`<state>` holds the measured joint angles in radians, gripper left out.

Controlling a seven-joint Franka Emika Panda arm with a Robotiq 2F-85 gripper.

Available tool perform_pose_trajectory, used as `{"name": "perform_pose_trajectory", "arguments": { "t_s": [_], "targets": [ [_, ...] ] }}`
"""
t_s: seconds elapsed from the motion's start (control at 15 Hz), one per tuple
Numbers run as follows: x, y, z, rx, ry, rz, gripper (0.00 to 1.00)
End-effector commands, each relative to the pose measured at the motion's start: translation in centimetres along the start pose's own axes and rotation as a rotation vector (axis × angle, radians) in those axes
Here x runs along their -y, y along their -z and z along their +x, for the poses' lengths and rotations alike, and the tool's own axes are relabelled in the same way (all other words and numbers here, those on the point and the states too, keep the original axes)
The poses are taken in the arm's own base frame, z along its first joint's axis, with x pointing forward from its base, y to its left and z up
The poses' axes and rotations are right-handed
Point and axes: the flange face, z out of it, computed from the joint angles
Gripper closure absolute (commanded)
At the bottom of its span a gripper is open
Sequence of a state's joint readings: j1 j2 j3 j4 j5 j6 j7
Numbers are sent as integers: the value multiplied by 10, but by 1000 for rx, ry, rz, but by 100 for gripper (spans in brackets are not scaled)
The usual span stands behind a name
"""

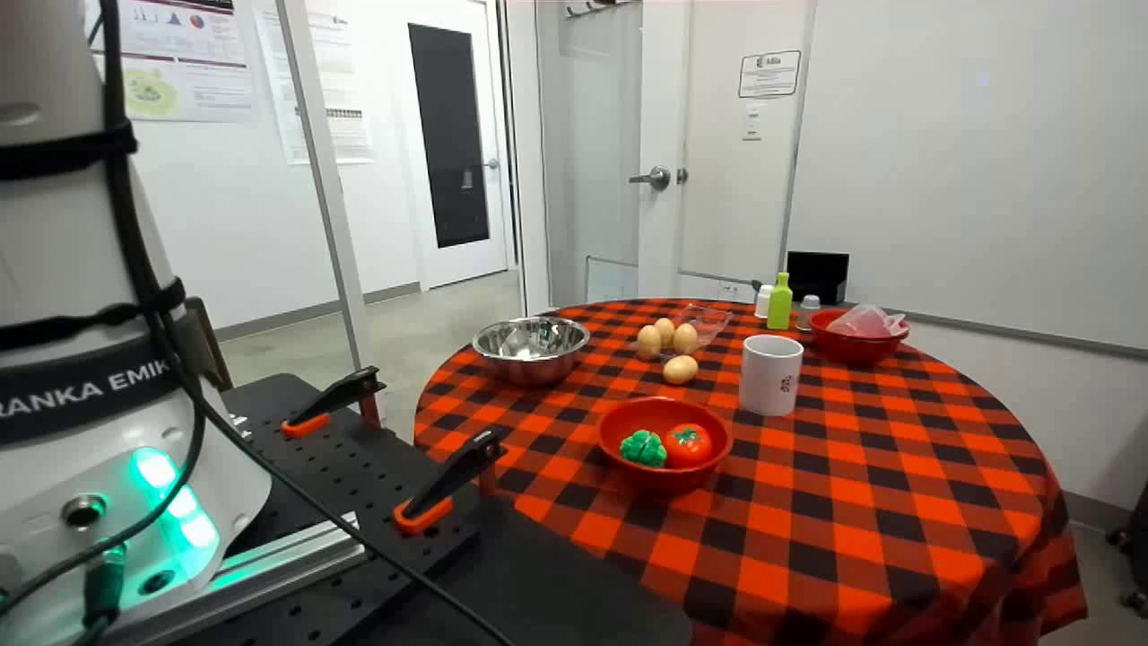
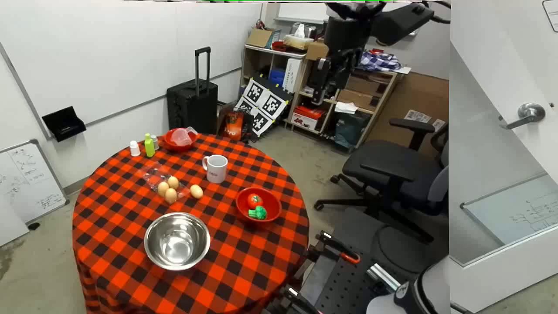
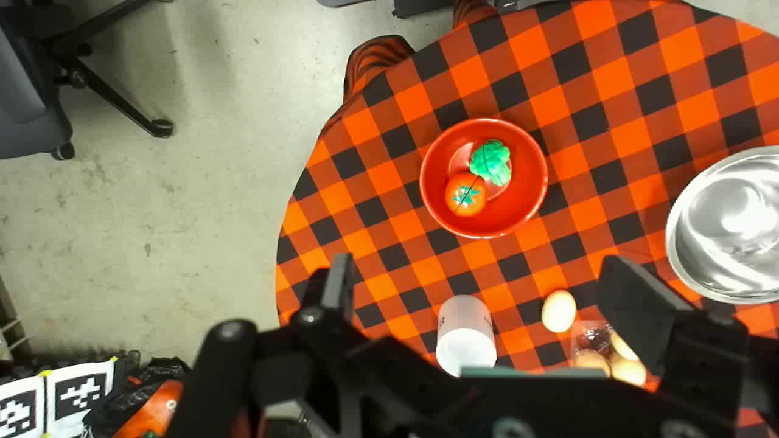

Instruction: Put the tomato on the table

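Nearest in the wrist view is the gripper (image 3: 476, 267). Its two fingers (image 3: 639, 310) are spread wide, with nothing pinched between them. An exterior view shows it hanging high above the objects, so a long descent is probably required.

Next in depth, a white mug (image 3: 465, 319) appears within the span of the fingers. This is by line of sight only; the mug stands well below them.

The tomato (image 3: 466, 193) lies ahead of the fingertips, toward the top of the wrist view, and well below them. Laterally it sits almost on the centre line between the fingers, offset slightly toward that view's left. It rests inside the red bowl (image 3: 523, 202), green stem mark showing, and is not yet on the table (image 3: 389, 237). Being round, it has no long axis; wrist rotation should matter less than forward travel and depth.

Side clearance is unequal. The bowl wall stands just beside the tomato on the view's left, and more bare bowl shows on the right; the finger on the view's left is likely the critical one. Beyond the tomato and to its right lies a green item (image 3: 490, 162); whether the two touch cannot be told. Excess forward travel could catch both.
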<state>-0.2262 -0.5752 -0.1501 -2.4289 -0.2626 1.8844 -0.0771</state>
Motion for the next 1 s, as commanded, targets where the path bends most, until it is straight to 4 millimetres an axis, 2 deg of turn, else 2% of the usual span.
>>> {"name": "perform_pose_trajectory", "arguments": {
  "t_s": [0.0, 0.33, 0.53, 0.73, 0.93],
  "targets": [
    [0, 1, 0, -1, 0, 0, 0],
    [-1, -14, 6, 12, -27, 21, 0],
    [2, -31, 15, 23, -14, 34, 0],
    [11, -61, 27, 5, 1, 57, 0],
    [25, -104, 39, -14, -8, 91, 0]
  ]
}}
